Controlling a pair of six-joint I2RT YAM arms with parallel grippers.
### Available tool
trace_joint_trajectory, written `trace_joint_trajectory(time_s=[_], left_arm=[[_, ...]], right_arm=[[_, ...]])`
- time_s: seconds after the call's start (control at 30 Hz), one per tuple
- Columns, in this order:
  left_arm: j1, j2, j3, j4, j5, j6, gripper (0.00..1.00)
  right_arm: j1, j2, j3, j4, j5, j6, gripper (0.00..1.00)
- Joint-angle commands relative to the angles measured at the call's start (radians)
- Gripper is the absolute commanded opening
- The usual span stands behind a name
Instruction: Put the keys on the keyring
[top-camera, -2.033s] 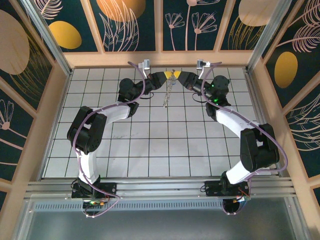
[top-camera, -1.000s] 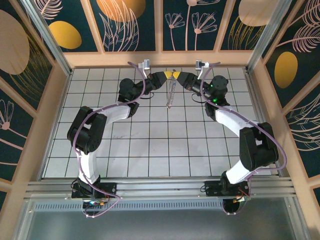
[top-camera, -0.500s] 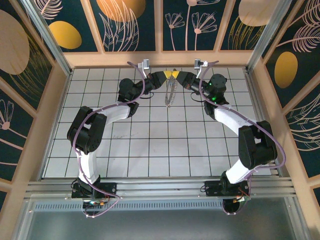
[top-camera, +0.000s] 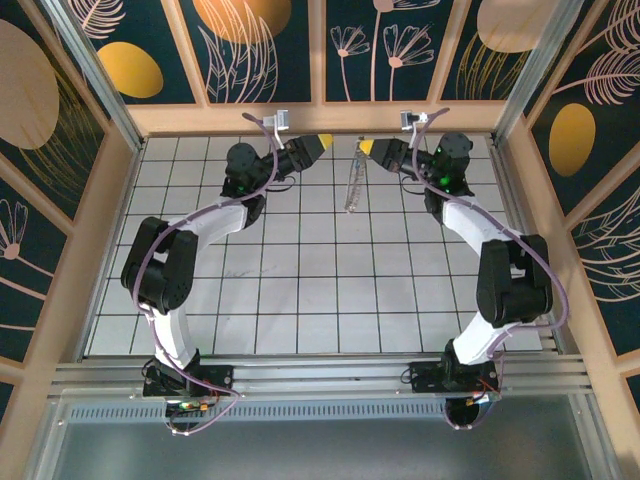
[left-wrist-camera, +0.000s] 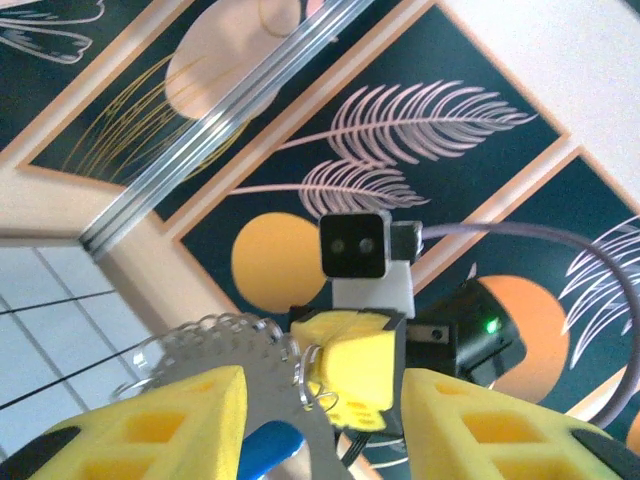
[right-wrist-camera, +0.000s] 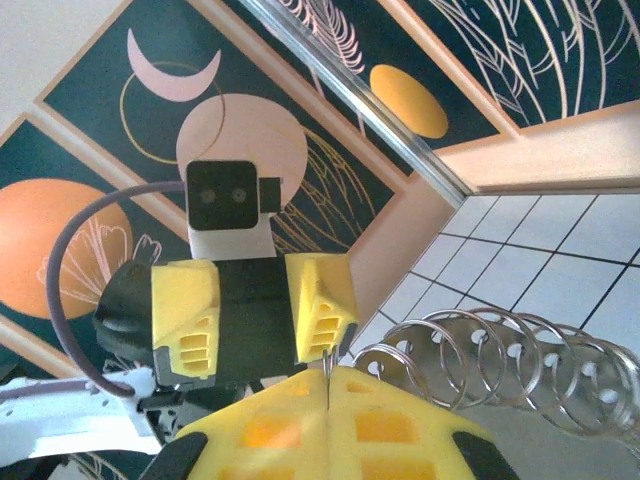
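Left gripper (top-camera: 320, 143) has backed off, jaws apart — right gripper (top-camera: 367, 148) pinches the keyring (top-camera: 352, 185), silvery overlapping loops.

keyring (top-camera: 352, 185) blocks mid-far | table (top-camera: 300, 300) near tiles free | back wall (top-camera: 330, 118) close

Keyring (top-camera: 353, 183) hangs stretched — blue key (left-wrist-camera: 268, 447) alongside.

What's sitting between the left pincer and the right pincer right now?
The keyring, in the top view: its chain sits between the left pincer and the right pincer, up against the right one's tip.
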Motion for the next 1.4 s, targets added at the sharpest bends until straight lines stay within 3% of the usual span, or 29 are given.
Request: trace_joint_trajectory(time_s=[0.0,0.13,0.27,0.47,1.03,1.37], left_arm=[[0.01,0.002,0.074,-0.119,0.083,0.096,0.45],[0.016,0.052,0.171,-0.197,0.181,0.129,0.42],[0.018,0.111,0.263,-0.253,0.247,0.137,0.32],[0.025,0.154,0.328,-0.319,0.252,0.166,0.36],[0.025,0.196,0.374,-0.278,0.267,0.117,0.36],[0.025,0.208,0.376,-0.253,0.265,0.097,0.29]], right_arm=[[-0.019,0.04,0.09,-0.059,-0.142,-0.077,0.0],[-0.027,0.1,0.178,-0.117,-0.213,-0.105,0.0],[-0.027,0.148,0.245,-0.142,-0.257,-0.107,0.0],[-0.024,0.183,0.298,-0.17,-0.276,-0.107,0.0],[0.016,0.24,0.367,-0.125,-0.249,-0.049,0.0],[0.021,0.251,0.362,-0.111,-0.242,-0.04,0.0]])
